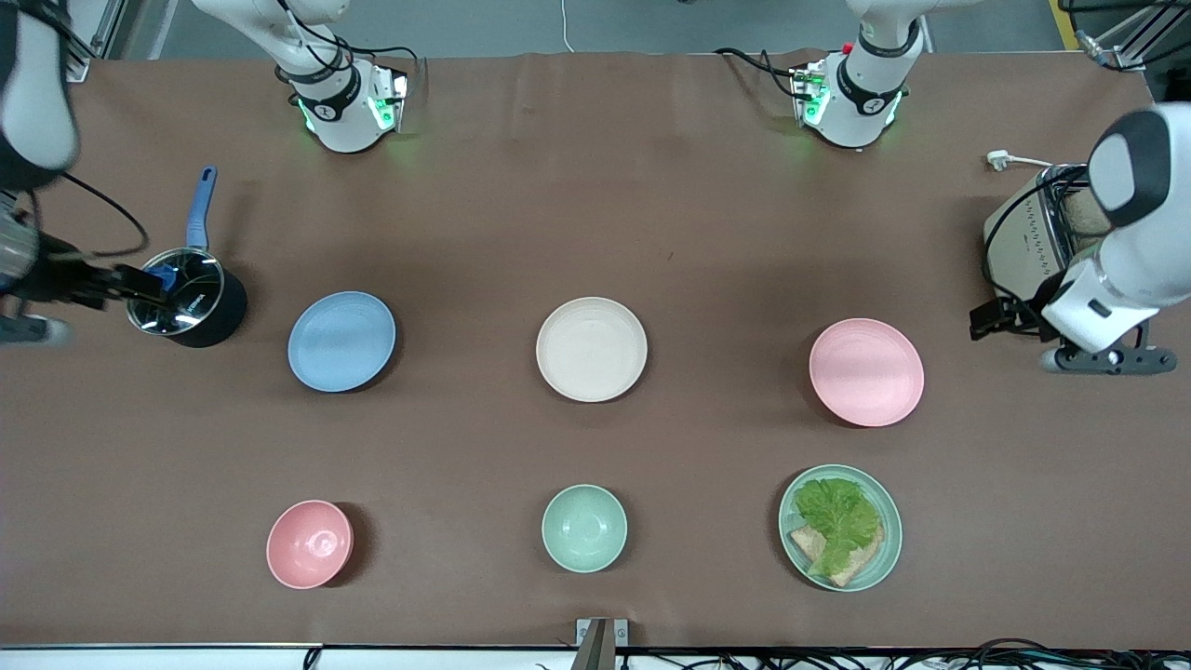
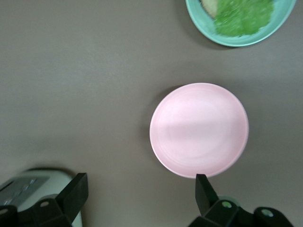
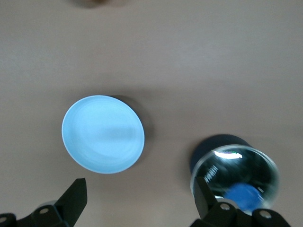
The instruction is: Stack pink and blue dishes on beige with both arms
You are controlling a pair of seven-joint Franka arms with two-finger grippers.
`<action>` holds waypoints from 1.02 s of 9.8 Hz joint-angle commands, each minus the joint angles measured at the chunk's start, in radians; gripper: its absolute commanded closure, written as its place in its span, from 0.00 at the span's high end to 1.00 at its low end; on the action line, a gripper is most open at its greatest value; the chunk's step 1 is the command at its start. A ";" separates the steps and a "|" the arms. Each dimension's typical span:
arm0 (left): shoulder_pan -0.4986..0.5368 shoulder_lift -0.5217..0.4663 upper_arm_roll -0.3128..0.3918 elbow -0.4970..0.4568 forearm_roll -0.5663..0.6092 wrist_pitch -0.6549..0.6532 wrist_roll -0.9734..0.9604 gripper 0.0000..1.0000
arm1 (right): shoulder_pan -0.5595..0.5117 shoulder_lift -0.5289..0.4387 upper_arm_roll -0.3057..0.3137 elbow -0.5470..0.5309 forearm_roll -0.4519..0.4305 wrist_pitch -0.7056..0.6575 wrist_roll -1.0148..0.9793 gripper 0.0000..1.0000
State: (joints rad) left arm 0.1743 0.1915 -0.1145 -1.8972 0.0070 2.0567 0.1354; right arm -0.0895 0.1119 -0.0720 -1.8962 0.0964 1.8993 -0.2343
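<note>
Both grippers hang in the air with their fingers spread wide and nothing between them, so the work stands at its opening step: the reach for the two plates, neither yet touched. Left gripper (image 2: 142, 196) hovers over bare table at the left arm's end, between the toaster (image 1: 1028, 237) and the pink plate (image 1: 866, 372), which lies flat just beside it in the left wrist view. Right gripper (image 3: 140, 201) hovers at the right arm's end over the table between the dark saucepan (image 1: 186, 300) and the blue plate (image 1: 341, 341). Between the two plates, well apart from each, sits the beige plate (image 1: 592, 349), bare and waiting at the middle of the table. Nearer the front camera stand a pink bowl (image 1: 309, 543), a mint-green bowl (image 1: 584, 528) and a mint-green plate (image 1: 840, 527) carrying lettuce and bread; none belongs to the stack. As I judge it, the next move calls for each gripper to shift over the near rim of its own plate and descend so one finger goes inside the raised rim and one outside. Only one plate can land on beige first, so the arms will need to take turns at the centre.
</note>
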 commanded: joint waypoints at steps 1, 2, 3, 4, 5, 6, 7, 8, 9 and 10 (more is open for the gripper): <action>0.049 0.133 -0.013 -0.022 -0.047 0.098 0.094 1.00 | -0.012 0.076 0.003 -0.114 0.061 0.183 -0.118 1.00; 0.051 0.184 -0.013 -0.022 -0.100 0.106 0.119 0.99 | -0.012 0.109 0.003 -0.176 0.084 0.298 -0.172 1.00; 0.053 0.230 -0.011 -0.022 -0.119 0.135 0.148 0.96 | -0.015 0.127 0.003 -0.235 0.135 0.405 -0.256 1.00; 0.053 0.279 -0.011 -0.020 -0.120 0.175 0.167 0.92 | -0.016 0.147 0.001 -0.257 0.194 0.443 -0.328 1.00; 0.051 0.316 -0.013 -0.020 -0.120 0.212 0.167 0.86 | -0.021 0.176 0.000 -0.261 0.251 0.458 -0.392 1.00; 0.051 0.348 -0.013 -0.019 -0.119 0.236 0.167 0.81 | -0.019 0.202 0.001 -0.274 0.319 0.495 -0.457 1.00; 0.051 0.377 -0.014 -0.014 -0.119 0.249 0.168 0.72 | -0.016 0.221 0.001 -0.287 0.375 0.529 -0.508 1.00; 0.051 0.387 -0.014 -0.013 -0.119 0.263 0.168 0.63 | -0.015 0.232 0.001 -0.297 0.425 0.550 -0.546 1.00; 0.038 0.388 -0.016 -0.013 -0.119 0.263 0.168 0.49 | -0.013 0.244 0.001 -0.310 0.459 0.576 -0.583 1.00; 0.036 0.388 -0.016 -0.013 -0.119 0.263 0.168 0.32 | -0.012 0.265 0.001 -0.311 0.491 0.590 -0.621 0.97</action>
State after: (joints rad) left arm 0.2164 0.5559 -0.1295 -1.9126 -0.0986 2.3029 0.2838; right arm -0.0947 0.3688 -0.0785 -2.1851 0.5326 2.4604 -0.7950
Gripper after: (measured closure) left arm 0.511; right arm 0.022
